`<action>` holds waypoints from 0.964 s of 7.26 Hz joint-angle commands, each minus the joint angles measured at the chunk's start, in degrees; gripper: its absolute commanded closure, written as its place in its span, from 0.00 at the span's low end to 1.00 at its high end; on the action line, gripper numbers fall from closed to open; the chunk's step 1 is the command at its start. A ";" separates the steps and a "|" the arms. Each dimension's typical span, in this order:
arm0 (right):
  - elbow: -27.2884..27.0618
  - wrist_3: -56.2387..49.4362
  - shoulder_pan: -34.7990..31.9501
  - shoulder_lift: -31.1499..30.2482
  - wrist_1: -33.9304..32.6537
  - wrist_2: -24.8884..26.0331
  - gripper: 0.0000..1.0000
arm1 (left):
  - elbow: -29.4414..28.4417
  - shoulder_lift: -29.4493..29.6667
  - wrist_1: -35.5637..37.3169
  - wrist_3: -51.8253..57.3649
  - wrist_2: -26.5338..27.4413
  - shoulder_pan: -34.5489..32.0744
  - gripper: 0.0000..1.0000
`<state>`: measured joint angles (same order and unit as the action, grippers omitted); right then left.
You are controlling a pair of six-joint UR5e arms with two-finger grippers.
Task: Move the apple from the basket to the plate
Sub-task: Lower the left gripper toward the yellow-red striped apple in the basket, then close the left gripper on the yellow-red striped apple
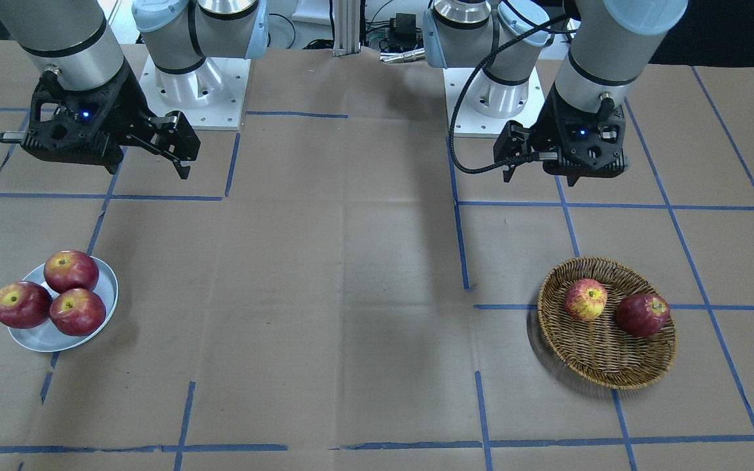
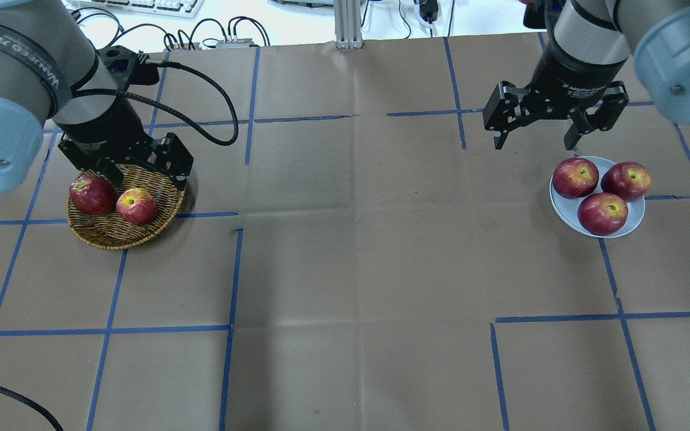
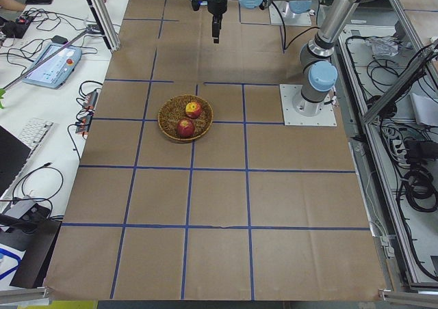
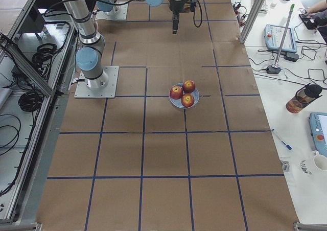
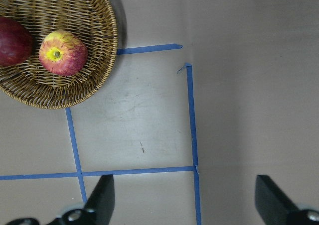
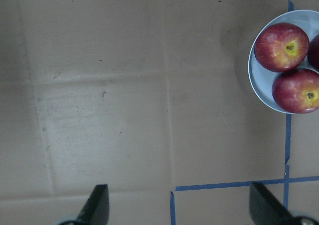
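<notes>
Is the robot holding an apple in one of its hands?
No. The left hand and the right hand are both open and empty; the pale apple sits in the basket.

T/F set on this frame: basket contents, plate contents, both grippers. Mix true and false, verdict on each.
1. The basket holds two apples. True.
2. The apple is already on the plate. False: it lies in the basket beside a dark red apple.
3. The plate carries three red apples. True.
4. The left gripper is shut on the apple. False: it is open and holds nothing.
5. The right gripper is holding fruit. False: it is open and empty.
</notes>
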<state>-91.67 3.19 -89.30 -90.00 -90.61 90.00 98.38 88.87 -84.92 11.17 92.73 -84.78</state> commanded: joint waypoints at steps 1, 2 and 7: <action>0.00 0.07 0.00 -0.08 0.00 0.00 0.00 | 0.05 5.59 4.57 8.49 -0.01 7.65 0.01; 0.00 -0.02 0.00 0.00 0.00 0.00 0.00 | 0.23 7.53 6.76 8.95 -0.01 9.70 0.01; 0.00 -0.02 0.00 0.00 0.00 0.00 0.00 | 10.60 14.31 31.74 6.68 -0.71 14.55 0.05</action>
<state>-91.67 3.21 -89.30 -90.07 -90.61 90.00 107.98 102.02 -55.71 18.89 92.22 -70.71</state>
